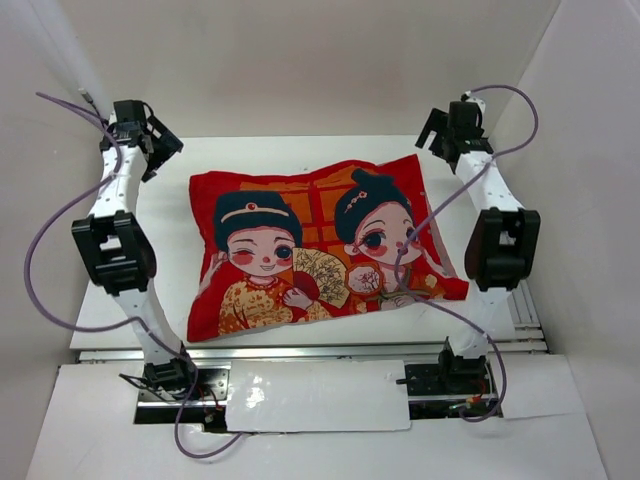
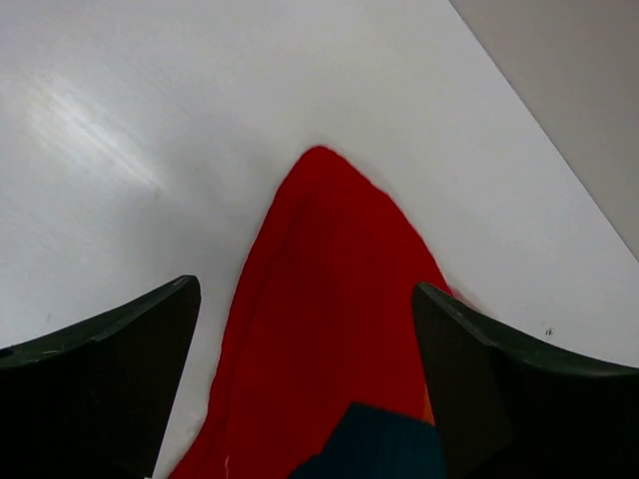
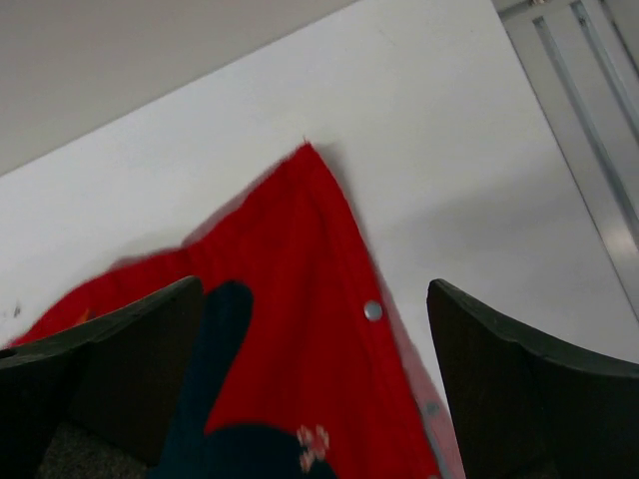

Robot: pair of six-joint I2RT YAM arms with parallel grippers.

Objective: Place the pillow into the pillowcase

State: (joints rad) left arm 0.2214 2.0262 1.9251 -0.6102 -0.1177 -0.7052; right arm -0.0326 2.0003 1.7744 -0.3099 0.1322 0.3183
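Note:
The pillowcase (image 1: 320,240) lies on the white table (image 1: 170,300), red face up with two cartoon children, and looks plump. No pillow shows in any view. My left gripper (image 1: 160,145) hangs above the case's far-left corner (image 2: 324,259), jaws wide apart and holding nothing; the red corner lies below, between the fingers. My right gripper (image 1: 438,135) hovers open over the far-right corner (image 3: 300,239), where a metal snap (image 3: 372,310) sits along the case's edge. Neither gripper (image 2: 305,289) (image 3: 315,284) touches the cloth.
White enclosure walls (image 1: 300,60) stand behind and at both sides. An aluminium rail (image 1: 320,350) runs along the table's near edge, with a white sheet (image 1: 320,395) between the arm bases. Purple cables (image 1: 40,250) loop beside each arm.

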